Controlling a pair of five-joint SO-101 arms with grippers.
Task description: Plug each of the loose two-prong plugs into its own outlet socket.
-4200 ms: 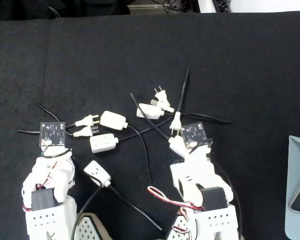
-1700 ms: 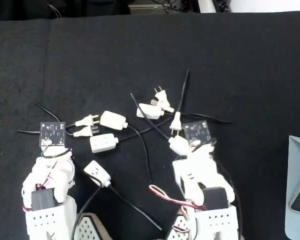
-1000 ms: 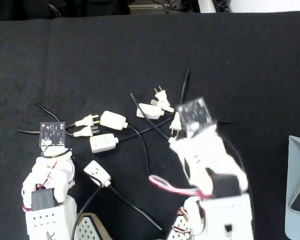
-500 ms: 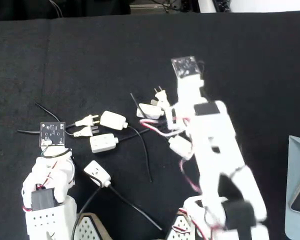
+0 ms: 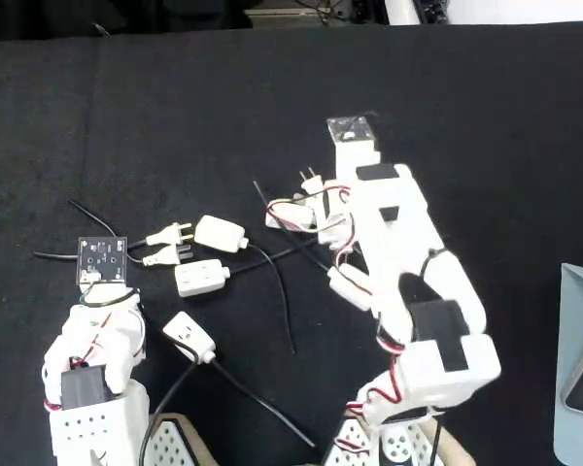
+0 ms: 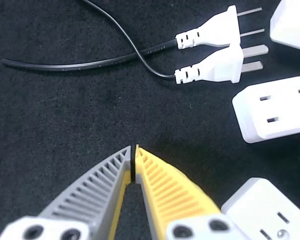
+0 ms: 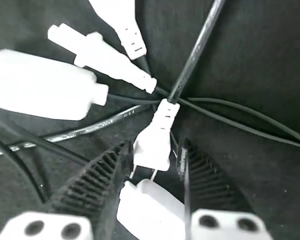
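Note:
My right gripper [image 7: 152, 156] is open, its fingers [image 7: 112, 167] standing on either side of a white two-prong plug [image 7: 154, 142]. That plug's prongs point at a white socket [image 7: 150, 202] lying just before it. Two more plugs [image 7: 115, 61] and another socket [image 7: 40, 92] lie beyond. In the high view the right arm [image 5: 389, 223] stretches over this central cluster. My left gripper [image 6: 135, 150] is shut on nothing, low over the cloth. Ahead of it lie two plugs [image 6: 215, 67] side by side, with a socket [image 6: 277, 107] beside them.
Black cords [image 5: 277, 282] cross the black cloth among the sockets. A further socket [image 5: 188, 336] lies close to the left arm's base [image 5: 92, 388]. A grey-blue tray [image 5: 578, 359] stands at the right edge. The far edge of the table is bare.
The right arm has risen from its folded pose near its base and stretched forward over the central plugs. The left arm, the plugs and the sockets have not moved.

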